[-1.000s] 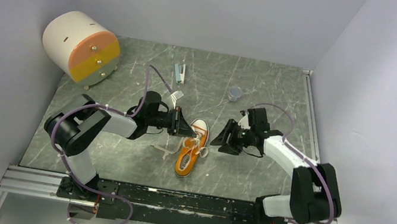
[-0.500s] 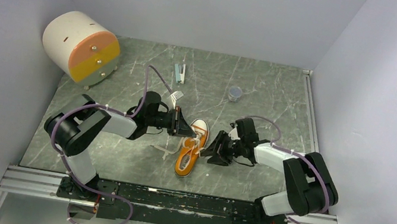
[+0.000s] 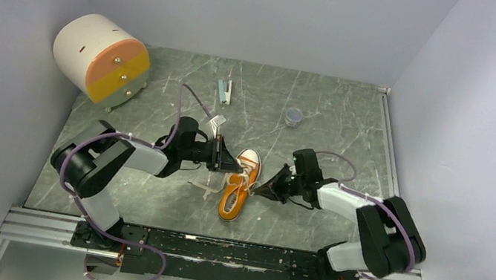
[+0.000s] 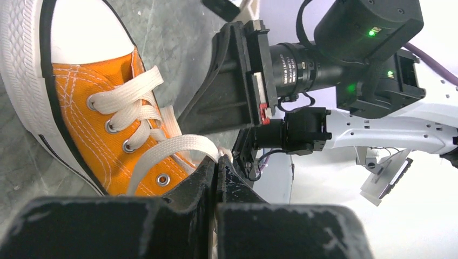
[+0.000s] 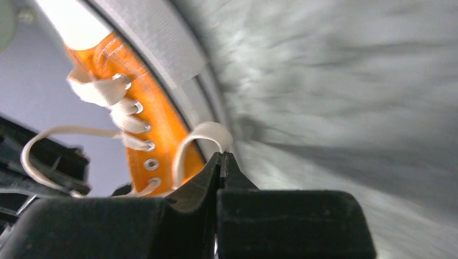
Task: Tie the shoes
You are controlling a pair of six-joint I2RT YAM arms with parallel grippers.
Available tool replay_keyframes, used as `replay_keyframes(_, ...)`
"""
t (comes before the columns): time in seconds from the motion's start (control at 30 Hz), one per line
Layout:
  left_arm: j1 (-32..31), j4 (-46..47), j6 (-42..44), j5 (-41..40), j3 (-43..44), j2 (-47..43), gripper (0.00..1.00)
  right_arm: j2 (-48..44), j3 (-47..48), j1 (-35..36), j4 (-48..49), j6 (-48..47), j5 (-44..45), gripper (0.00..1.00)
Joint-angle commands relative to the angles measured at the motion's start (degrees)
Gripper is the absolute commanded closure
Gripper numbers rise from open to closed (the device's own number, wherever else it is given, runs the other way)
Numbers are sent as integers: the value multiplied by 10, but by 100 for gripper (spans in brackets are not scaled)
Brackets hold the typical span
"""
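**Both hands pinched on the laces of the orange sneaker**

The orange sneaker [image 3: 237, 185] lies in the middle of the grey marbled desk [image 3: 340, 109]. Its white toe cap points away from the arm bases and leans a little to the right. It sits between the two arms.

The left hand [image 3: 229, 161] reaches in from the left, up by the toe end. Its fingers are pressed together on a lace strand [image 4: 162, 152] that runs from the upper eyelets straight into the jaws.

The right hand [image 3: 261, 189] comes in low from the other side, just beside the sole. Its fingers are also closed tight, with a lace loop [image 5: 201, 135] arching over the white sole edge and ending at the fingertips, so it looks pinched there.

Another bit of white lace trails on the desk left of the shoe.

Well apart from all this, a white drum with an orange and yellow face [image 3: 100, 58] sits in the far left corner. A small blue-and-white item [image 3: 224, 91] and a small round grey piece [image 3: 294, 116] lie toward the back.
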Motion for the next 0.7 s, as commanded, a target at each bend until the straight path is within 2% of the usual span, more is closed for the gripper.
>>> replay_keyframes(0.0, -1, 0, 16, -19, -7, -31, 93, -84, 25, -26, -239, -99, 195, 100)
replay_keyframes(0.03, -1, -14, 23, -22, -5, -35, 90, -103, 45, -27, -292, -124, 236, 100)
replay_keyframes(0.07, -1, -35, 33, -24, -2, -41, 82, -115, 58, -27, -323, -143, 261, 100)
replay_keyframes(0.13, 0, -110, 72, -31, 11, -61, 45, -129, 68, -28, -328, -191, 255, 100)
replay_keyframes(0.17, 2, -160, 105, -42, 18, -78, 33, -133, 70, -28, -324, -202, 248, 100)
replay_keyframes(0.23, 8, -283, 168, -81, 35, -127, 26, -139, 68, -28, -310, -212, 235, 100)
replay_keyframes(0.27, 8, -378, 203, -127, 48, -154, 24, -141, 69, -28, -308, -215, 231, 100)
replay_keyframes(0.3, 9, -426, 239, -157, 62, -178, 23, -141, 71, -28, -305, -220, 223, 100)
replay_keyframes(0.33, 9, -524, 273, -219, 80, -194, 23, -141, 76, -28, -306, -225, 219, 100)
replay_keyframes(0.43, 9, -664, 351, -341, 124, -200, 30, -145, 91, -29, -321, -246, 231, 100)
replay_keyframes(0.5, 9, -669, 402, -330, 132, -183, 39, -144, 97, -28, -325, -256, 235, 100)
replay_keyframes(0.57, 6, -644, 437, -281, 138, -158, 47, -141, 103, -29, -327, -259, 237, 100)
replay_keyframes(0.67, -3, -590, 459, -223, 138, -134, 52, -132, 107, -29, -319, -261, 226, 100)
